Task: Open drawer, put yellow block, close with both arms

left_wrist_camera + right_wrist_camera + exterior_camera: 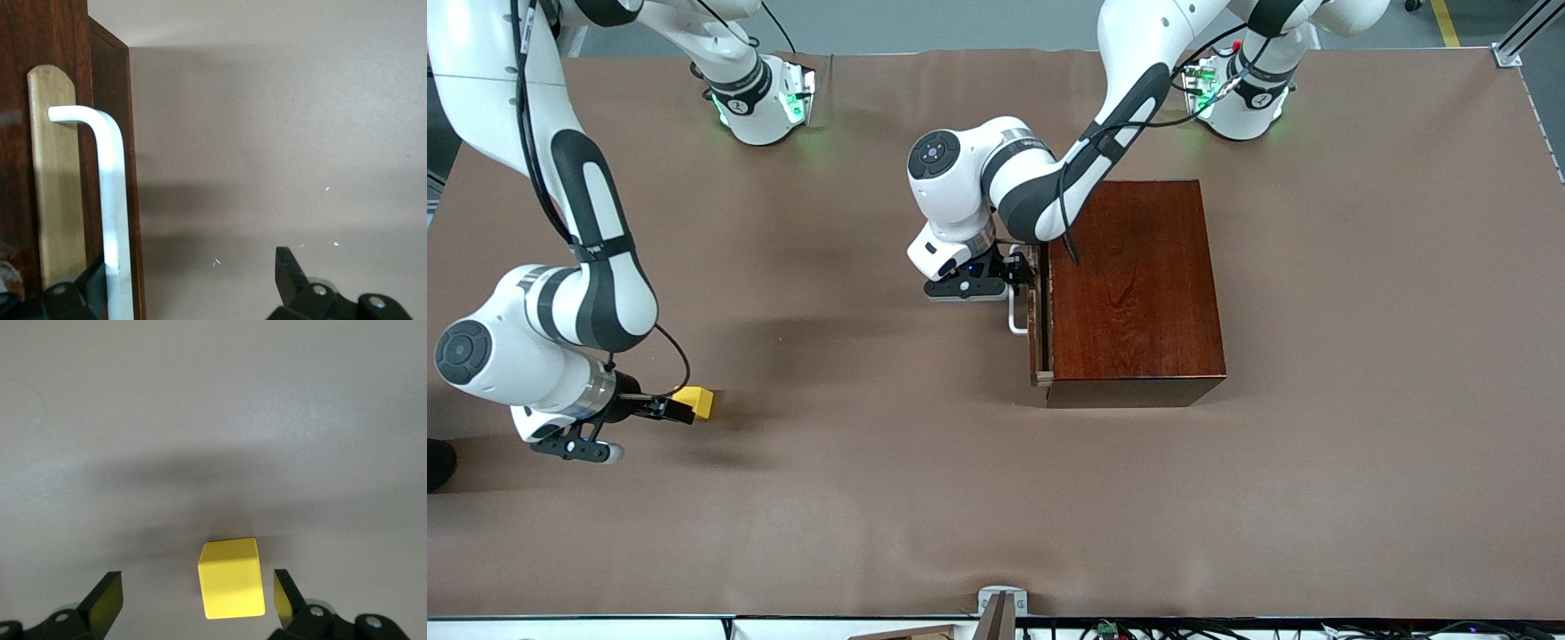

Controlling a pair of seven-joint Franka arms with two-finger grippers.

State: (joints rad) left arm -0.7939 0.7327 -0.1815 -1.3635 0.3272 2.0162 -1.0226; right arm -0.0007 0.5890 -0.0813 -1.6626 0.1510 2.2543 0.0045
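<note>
— Where is the small bright yellow cube [231, 579]?

— It sits on the brown cloth-covered table [925, 480], toward the right arm's end. It is well apart from the shiny dark red-brown wooden box [1134, 289].

— Is anything holding it?

— No. The right arm's black two-finger hand [197, 600] is up above it. The fingers [105, 603] are spread wide apart, one on each side. The cube lies closer to one finger than the other, and there is a gap on both sides.

— And the pale wooden drawer [1037, 329]?

— It is in the box, on the side that faces the right arm's end of the table. It sticks out just a tiny bit. Its white bent bar handle [110, 200] stands out from the drawer's front.

— What is the other arm doing?

— The left arm's black hand [1021, 271] is right at that handle. Its fingers are apart, one on each side of the white bar, not squeezing it.

— Is anything in the way?

— Between the cube and the box there is only bare brown table. The left arm's white elbow [1040, 182] hangs over the corner of the box.
</note>
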